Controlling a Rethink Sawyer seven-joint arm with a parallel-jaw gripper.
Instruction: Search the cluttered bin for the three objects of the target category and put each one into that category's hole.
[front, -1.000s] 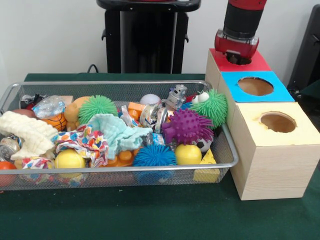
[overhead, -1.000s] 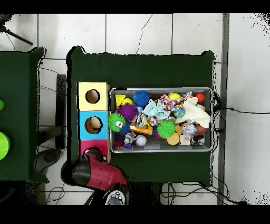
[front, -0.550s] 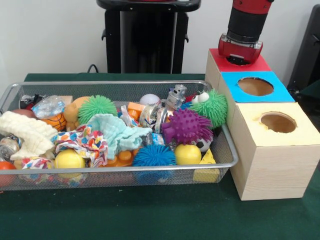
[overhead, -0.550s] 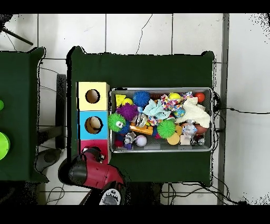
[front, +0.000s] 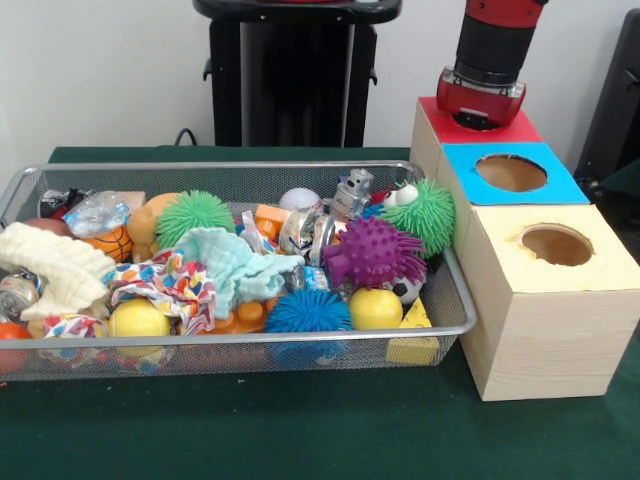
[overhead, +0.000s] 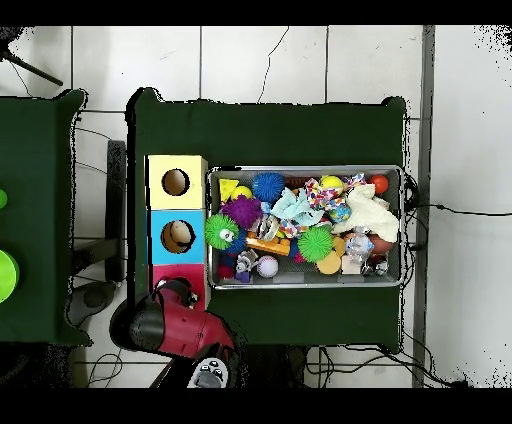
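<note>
Bin (front: 230, 172) of wire mesh sits on green worktop (front: 300, 430), packed w/ toys. Boxes stand in a row just beside its end: red box (front: 500, 128), blue box (front: 560, 185), yellow box (front: 600, 262), each w/ a round hole on top in front view, though red box's hole is hidden under the arm. Overhead view shows something pale inside blue box's hole (overhead: 178, 236); yellow box's hole (overhead: 175, 182) looks dark.

End effector (front: 478, 108) hangs right over red box, at or touching its top; can't tell if it's clenched or released, since tips are hidden by the red-and-black wrist. In overhead view the arm (overhead: 180, 325) covers most of red box.

Inside bin, front view: purple spiky ball (front: 372, 252) near the box end, green spiky ball (front: 428, 212) beside it against the end wall, another green spiky ball (front: 194, 215) toward the middle, blue spiky ball (front: 308, 312) at the near wall. Yellow ball (front: 376, 308) lies just beside the blue one, a second yellow ball (front: 139, 318) further along near wall. Mint cloth (front: 235, 265) is draped mid-bin, patterned cloth (front: 172, 283) touching it, cream cloth (front: 55, 265) at the far end from boxes. Small robot toy (front: 353, 192) and baseball (front: 300, 200) sit by the back wall. Which category is the target, can't tell.
</note>
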